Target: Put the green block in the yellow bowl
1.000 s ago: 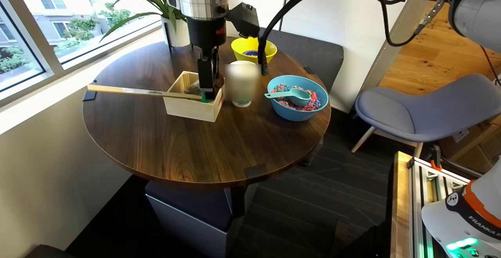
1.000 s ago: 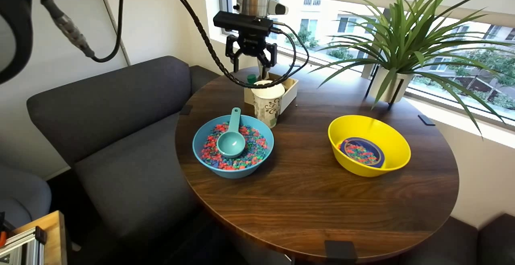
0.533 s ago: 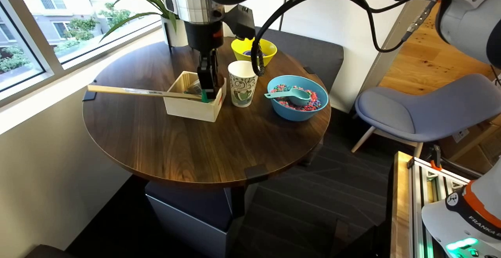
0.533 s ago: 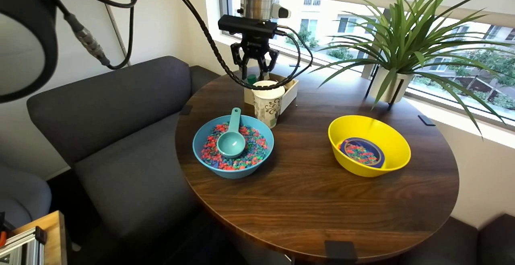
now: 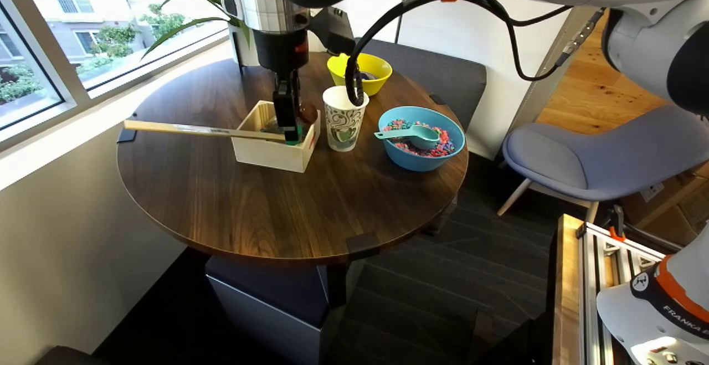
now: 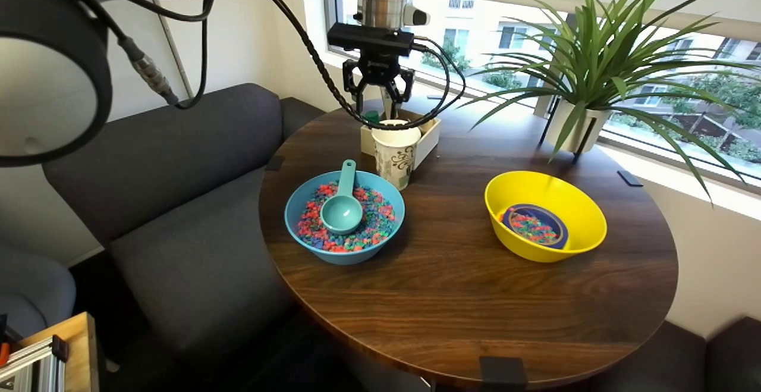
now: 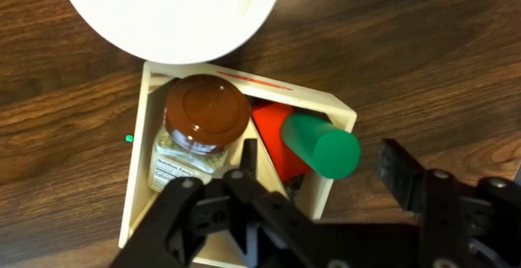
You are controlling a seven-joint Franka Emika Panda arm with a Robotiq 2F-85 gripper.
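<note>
The green block (image 7: pixel 321 146) is a green cylinder that leans out over the corner of the light wooden box (image 7: pixel 138 158). Only a small part of it shows in both exterior views (image 5: pixel 299 132) (image 6: pixel 372 116). My gripper (image 7: pixel 319 149) is open. In the wrist view one finger (image 7: pixel 249 152) is left of the block, over the box's divider, and the other finger (image 7: pixel 397 170) is right of it, outside the box. Gaps show on both sides of the block. The gripper also shows in both exterior views (image 5: pixel 289 130) (image 6: pixel 376 108). The yellow bowl (image 6: pixel 571 201) (image 5: pixel 378 66) stands apart, holding a dark blue round piece with coloured bits.
The box also holds a brown-lidded jar (image 7: pixel 207 109) and a red block (image 7: pixel 276 146). A wooden stick (image 5: pixel 194 129) lies across it. A paper cup (image 5: pixel 342 127) (image 7: pixel 175 44) stands beside it. The blue bowl (image 6: pixel 345 257) holds coloured bits and a scoop. A tiny green bit (image 7: pixel 129 138) is on the table.
My gripper has shifted a little toward the window, over the box. The green block, cup and bowls have not visibly moved.
</note>
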